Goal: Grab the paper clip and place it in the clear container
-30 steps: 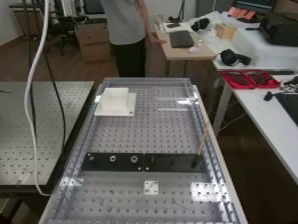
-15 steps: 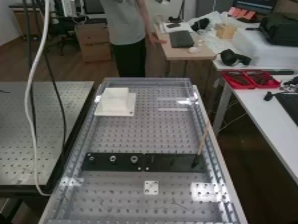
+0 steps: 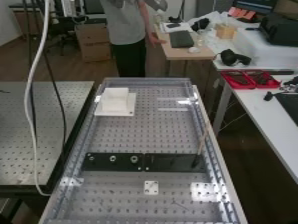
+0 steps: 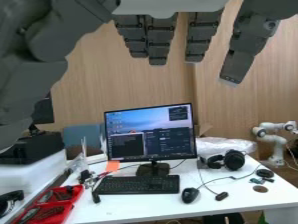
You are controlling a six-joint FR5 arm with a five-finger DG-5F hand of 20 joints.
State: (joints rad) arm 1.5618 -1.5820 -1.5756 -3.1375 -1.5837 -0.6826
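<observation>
Fingers (image 3: pixel 157 4) roughly straight, released, at the high view's top edge. Thin piece (image 3: pixel 180 204), too small to confirm as the paper clip, lies on perforated desk (image 3: pixel 126 135) near small white plate (image 3: pixel 151 187).

Block (image 3: pixel 116 103) behind strip (image 3: pixel 171 163) on bench (image 3: pixel 126 135), small plate (image 3: pixel 151 191) before strip, desk (image 3: pixel 256 111) right
</observation>
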